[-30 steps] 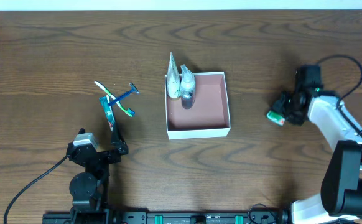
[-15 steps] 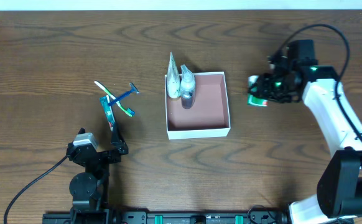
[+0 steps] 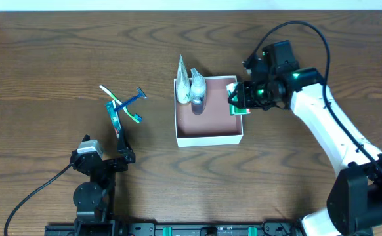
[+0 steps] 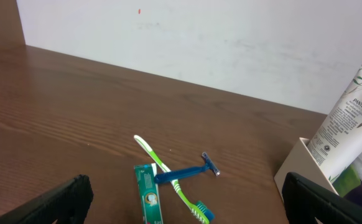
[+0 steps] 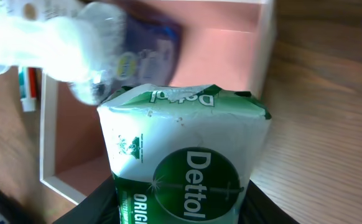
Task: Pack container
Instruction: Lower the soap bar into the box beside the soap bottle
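1. Right arm [image 3: 322,121]: chunky white shells on the long links, black joints in between, all pretty rounded.
2. Its wrist end is a black block with small green lights [image 3: 295,77] glowing on it.
3. A thin black cable [image 3: 296,23] comes off that wrist in a big loop toward 12 o'clock.
4. Right elbow [image 3: 361,200], at 4 o'clock above the table: a fat, dark grey-black cylinder.
5. Left arm [image 3: 91,177], around 7 o'clock: all black, with round motor housings and a small silver-grey block [image 3: 86,149] on top.
6. A second black lead [image 3: 37,193] trails off it toward 8 o'clock.
7. Left gripper [image 4: 186,180]: its fingers [image 4: 53,199] are matte black, flat-edged slabs.
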